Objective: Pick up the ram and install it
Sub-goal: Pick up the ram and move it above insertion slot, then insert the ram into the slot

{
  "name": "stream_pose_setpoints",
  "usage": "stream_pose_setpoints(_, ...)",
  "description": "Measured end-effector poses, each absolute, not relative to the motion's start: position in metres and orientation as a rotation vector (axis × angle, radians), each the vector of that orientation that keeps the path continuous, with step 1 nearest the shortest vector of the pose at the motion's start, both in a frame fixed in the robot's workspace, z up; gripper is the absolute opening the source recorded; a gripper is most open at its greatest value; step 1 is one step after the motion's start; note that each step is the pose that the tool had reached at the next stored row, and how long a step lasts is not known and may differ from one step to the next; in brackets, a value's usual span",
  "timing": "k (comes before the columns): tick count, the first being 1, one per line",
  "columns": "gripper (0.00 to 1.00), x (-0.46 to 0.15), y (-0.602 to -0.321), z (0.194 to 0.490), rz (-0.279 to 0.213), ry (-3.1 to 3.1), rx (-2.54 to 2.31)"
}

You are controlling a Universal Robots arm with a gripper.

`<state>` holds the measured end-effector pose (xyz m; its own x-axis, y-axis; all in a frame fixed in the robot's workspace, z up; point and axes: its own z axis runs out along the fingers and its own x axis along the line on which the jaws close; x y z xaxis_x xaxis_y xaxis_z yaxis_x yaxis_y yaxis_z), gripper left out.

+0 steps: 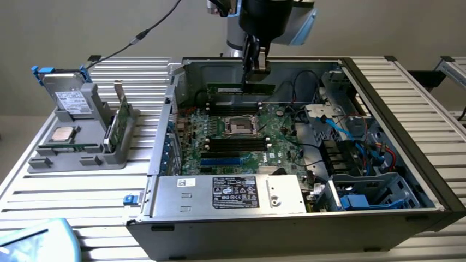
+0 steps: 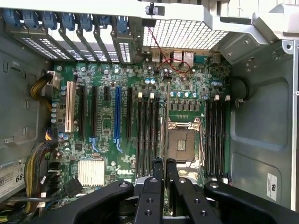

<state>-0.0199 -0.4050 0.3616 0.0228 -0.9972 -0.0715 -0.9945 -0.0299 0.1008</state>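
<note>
One stick in play: the ram [image 1: 227, 87] is clamped in the jaws of the gripper [image 1: 256, 77], hanging inside the open case [image 1: 407, 164] over the far part of the motherboard [image 1: 218, 136]. Its long axis runs from the exterior view's left to right, parallel to the far slot bank [image 1: 231, 107] just under it, beyond the CPU socket [image 1: 241, 126]. Grip sits near the stick's middle. Looks not yet seated.

Plain beige wall [image 1: 58, 27], slatted aluminium table [image 1: 73, 196], soft even light
</note>
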Motion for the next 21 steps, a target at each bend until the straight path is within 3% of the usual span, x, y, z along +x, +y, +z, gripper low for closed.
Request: stream_pose_setpoints(21, 0.14, -0.020, -0.405, 0.350, -0.189, -2.173, 2.231)
